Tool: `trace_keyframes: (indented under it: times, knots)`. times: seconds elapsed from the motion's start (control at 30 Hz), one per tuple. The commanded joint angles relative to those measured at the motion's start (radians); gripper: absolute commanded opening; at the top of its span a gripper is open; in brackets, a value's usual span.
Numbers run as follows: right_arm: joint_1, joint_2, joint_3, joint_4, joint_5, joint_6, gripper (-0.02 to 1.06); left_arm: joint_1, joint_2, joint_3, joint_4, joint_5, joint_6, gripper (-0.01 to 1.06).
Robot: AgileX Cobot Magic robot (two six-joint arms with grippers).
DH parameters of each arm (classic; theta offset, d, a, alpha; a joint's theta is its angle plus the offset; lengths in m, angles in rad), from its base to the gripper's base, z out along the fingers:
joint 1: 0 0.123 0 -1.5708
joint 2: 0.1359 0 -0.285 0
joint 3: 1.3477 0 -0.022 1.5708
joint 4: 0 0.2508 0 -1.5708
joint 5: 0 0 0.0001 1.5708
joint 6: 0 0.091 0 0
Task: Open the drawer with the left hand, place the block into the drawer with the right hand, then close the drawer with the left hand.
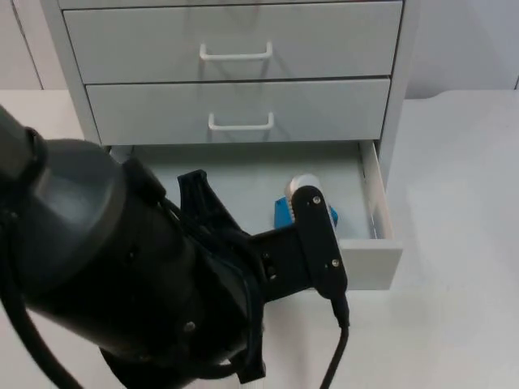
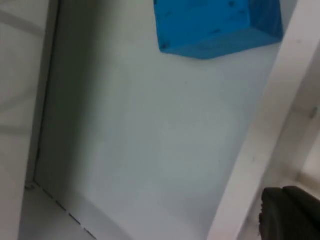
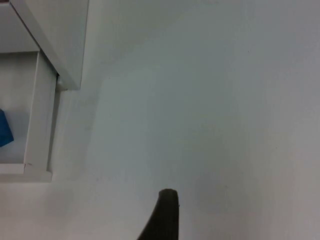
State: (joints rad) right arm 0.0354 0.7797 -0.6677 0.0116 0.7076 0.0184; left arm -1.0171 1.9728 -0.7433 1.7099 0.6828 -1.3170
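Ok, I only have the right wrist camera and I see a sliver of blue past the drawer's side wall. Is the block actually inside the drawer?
Observer: Yes. The blue block lies on the floor of the open bottom drawer, near its front wall.
Operator: Good. My right gripper is over bare table beside the cabinet. Where is the left one?
Observer: The left gripper is at the drawer's front wall, on the side away from the block.
Operator: And the two drawers above?
Observer: The top drawer and the middle drawer are both shut.
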Motion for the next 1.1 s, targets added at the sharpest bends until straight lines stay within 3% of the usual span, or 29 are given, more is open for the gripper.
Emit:
trace_keyframes:
  times: [0.0, 0.4, 0.7, 0.83, 1.07]
  knots:
    - [-0.003, -0.006, 0.001, 0.004, -0.009, -0.008, 0.76, 0.014, 0.007, -0.002, 0.035, 0.014, -0.025, 0.0]
    - [-0.003, -0.006, 0.001, 0.004, -0.028, -0.008, 0.76, 0.144, 0.014, -0.05, 0.035, 0.026, -0.05, 0.0]
    - [-0.003, -0.006, 0.001, -0.002, -0.03, -0.008, 0.76, 0.222, 0.018, -0.15, 0.035, 0.037, -0.05, 0.0]
    - [-0.003, -0.006, 0.001, -0.005, -0.036, -0.008, 0.76, 0.303, 0.066, -0.222, 0.035, 0.004, -0.052, 0.0]
    - [-0.003, -0.006, 0.001, -0.012, -0.047, -0.008, 0.76, 0.339, 0.131, -0.282, 0.035, 0.014, -0.052, 0.0]
